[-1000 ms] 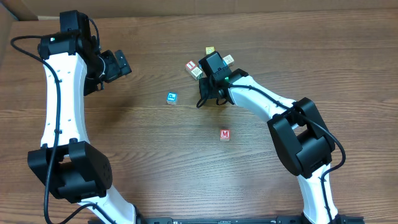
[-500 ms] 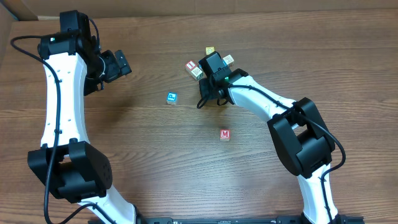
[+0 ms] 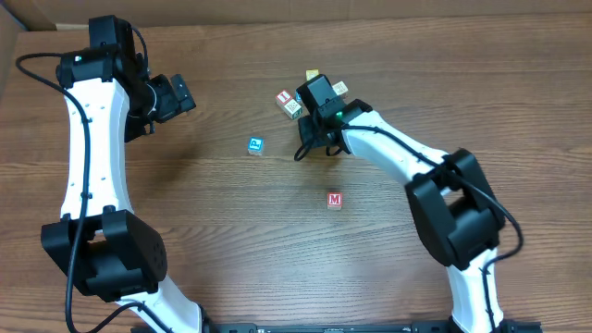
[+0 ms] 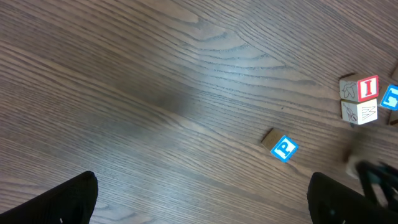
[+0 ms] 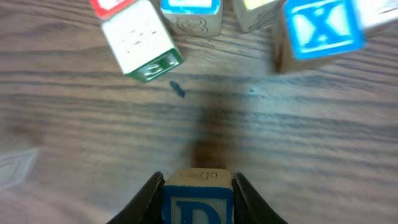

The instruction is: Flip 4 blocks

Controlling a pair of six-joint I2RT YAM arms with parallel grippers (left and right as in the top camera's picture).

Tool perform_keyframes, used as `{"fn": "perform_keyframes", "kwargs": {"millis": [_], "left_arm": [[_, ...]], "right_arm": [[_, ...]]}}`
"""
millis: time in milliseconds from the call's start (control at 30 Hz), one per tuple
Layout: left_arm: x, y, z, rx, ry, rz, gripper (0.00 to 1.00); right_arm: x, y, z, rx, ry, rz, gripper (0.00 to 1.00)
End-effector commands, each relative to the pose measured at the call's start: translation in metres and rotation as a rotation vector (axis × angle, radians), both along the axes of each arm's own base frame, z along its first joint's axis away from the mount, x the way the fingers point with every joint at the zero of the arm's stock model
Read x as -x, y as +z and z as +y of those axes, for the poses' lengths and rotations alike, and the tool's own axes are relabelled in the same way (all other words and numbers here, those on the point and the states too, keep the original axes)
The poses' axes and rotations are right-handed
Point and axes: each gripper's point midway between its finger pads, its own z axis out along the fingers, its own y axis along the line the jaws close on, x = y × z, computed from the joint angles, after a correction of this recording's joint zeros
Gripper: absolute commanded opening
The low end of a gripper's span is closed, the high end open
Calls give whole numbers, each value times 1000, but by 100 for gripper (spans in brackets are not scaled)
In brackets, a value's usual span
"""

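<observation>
Wooden "D" block (image 5: 199,186), blue-faced, pinched flat side to flat side in the right gripper (image 5: 199,202): light, rigid, probably a bit slick. Meanwhile the left gripper (image 4: 205,208) gapes wide, empty.

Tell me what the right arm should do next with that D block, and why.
Probably lower the D block back to the table, rolling it over, then let it go. The fingers of the right end effector sit against both its sides, and its blue D face shows toward the wrist camera, so it looks not yet flipped.
</observation>
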Motion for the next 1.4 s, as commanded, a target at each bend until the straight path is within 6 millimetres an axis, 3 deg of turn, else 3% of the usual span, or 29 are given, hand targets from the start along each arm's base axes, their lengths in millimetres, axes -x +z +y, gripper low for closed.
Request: {"fn": "perform_keyframes", "kwargs": {"millis": [0, 100, 200, 300, 500, 733, 833, 1200, 1367], "left_arm": [[1, -4, 1, 0, 16, 13, 100], [1, -4, 1, 0, 16, 13, 100], [1, -4, 1, 0, 16, 13, 100], [1, -4, 1, 0, 16, 13, 100], [1, -4, 1, 0, 16, 13, 100], [1, -4, 1, 0, 16, 13, 100], [1, -4, 1, 0, 16, 13, 100], [1, -4, 1, 0, 16, 13, 100], [1, -4, 1, 0, 16, 13, 100]], "right_arm": [[5, 100, 9, -113, 24, -130, 25], [37, 136, 10, -168, 60, -93, 25], [73, 154, 5, -195, 19, -14, 25], [97, 150, 4, -171, -3, 61, 25], [133, 106, 14, -122, -61, 198, 25], [143, 40, 5, -49, -198, 170, 25], [142, 21, 3, -61, -208, 145, 26], [151, 0, 10, -84, -177, 125, 26], [149, -2, 12, -91, -175, 101, 36]]}}
